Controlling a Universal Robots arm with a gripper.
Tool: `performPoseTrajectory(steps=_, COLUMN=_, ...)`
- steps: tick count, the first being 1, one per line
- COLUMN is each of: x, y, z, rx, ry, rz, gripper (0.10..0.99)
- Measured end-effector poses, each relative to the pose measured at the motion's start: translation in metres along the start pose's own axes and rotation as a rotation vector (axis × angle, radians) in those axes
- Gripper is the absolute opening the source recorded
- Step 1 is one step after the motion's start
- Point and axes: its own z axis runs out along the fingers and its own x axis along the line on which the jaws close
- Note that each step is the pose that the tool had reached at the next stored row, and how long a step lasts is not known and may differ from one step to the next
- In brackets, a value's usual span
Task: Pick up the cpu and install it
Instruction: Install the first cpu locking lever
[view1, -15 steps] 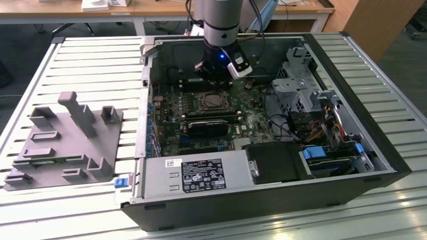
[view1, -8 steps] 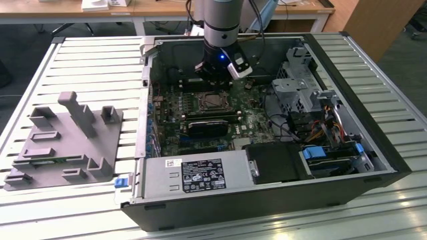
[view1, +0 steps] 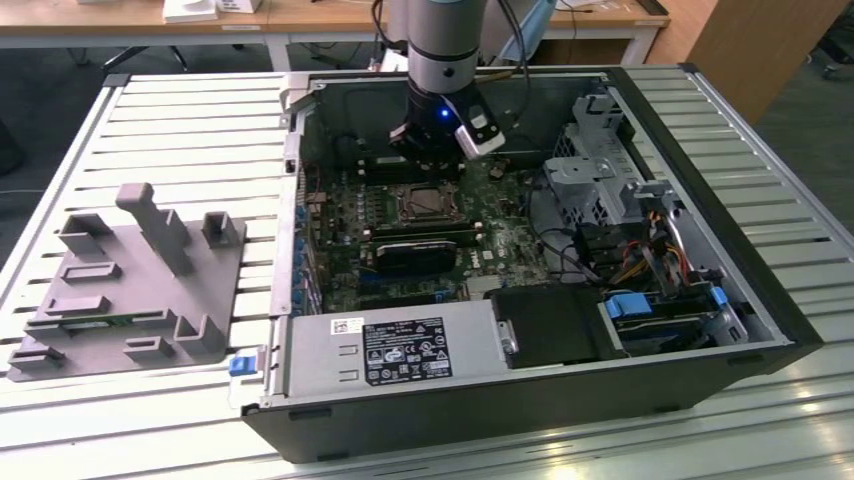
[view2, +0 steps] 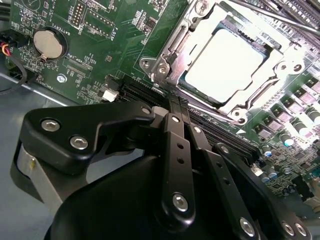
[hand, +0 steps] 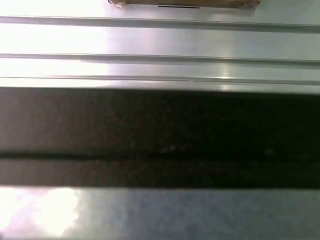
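The cpu (view2: 225, 65) shows as a bright silver square lying flat inside the metal socket frame (view2: 172, 47) on the green motherboard (view2: 95, 30). In the second wrist view my gripper (view2: 178, 106) hangs just off the frame's near edge. Its two black fingers (view2: 176, 145) are pressed together with nothing between them, and they touch neither the chip nor the frame. In the exterior view the gripper (view1: 427, 160) is inside the open computer case, just behind the socket (view1: 427, 203).
The case walls (view1: 534, 400) ring the board. A power supply (view1: 387, 350) lies at the front and a drive cage (view1: 601, 170) with cables at the exterior view's right. A grey fixture with posts (view1: 127, 280) stands on the slatted table (view1: 174, 110).
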Motion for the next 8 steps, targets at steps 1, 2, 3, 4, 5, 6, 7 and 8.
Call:
performPoseTrajectory(steps=1, x=0.0000, y=0.0000, z=0.0000, rx=0.000, ry=-0.0001, rz=0.000, gripper=0.106)
performPoseTrajectory(steps=2, x=0.0000, y=0.0000, z=0.0000, rx=0.000, ry=-0.0001, rz=0.000, gripper=0.106)
performPoseTrajectory(steps=3, x=0.0000, y=0.0000, z=0.0000, rx=0.002, ry=-0.0001, rz=0.000, gripper=0.106)
performPoseTrajectory(steps=4, x=0.0000, y=-0.0001, z=0.0002, rx=0.004, ry=0.0001, rz=0.000, gripper=0.106)
performPoseTrajectory(steps=5, x=0.0000, y=-0.0001, z=0.0005, rx=0.006, ry=0.0001, rz=0.000, gripper=0.106)
performPoseTrajectory(steps=6, x=0.0000, y=-0.0001, z=0.0009, rx=0.009, ry=0.0001, rz=0.000, gripper=0.106)
performPoseTrajectory(steps=7, x=0.0001, y=-0.0002, z=0.0013, rx=0.011, ry=0.0002, rz=0.000, gripper=0.106)
performPoseTrajectory(steps=8, x=0.0001, y=-0.0003, z=0.0017, rx=0.013, ry=0.0004, rz=0.000, gripper=0.106)
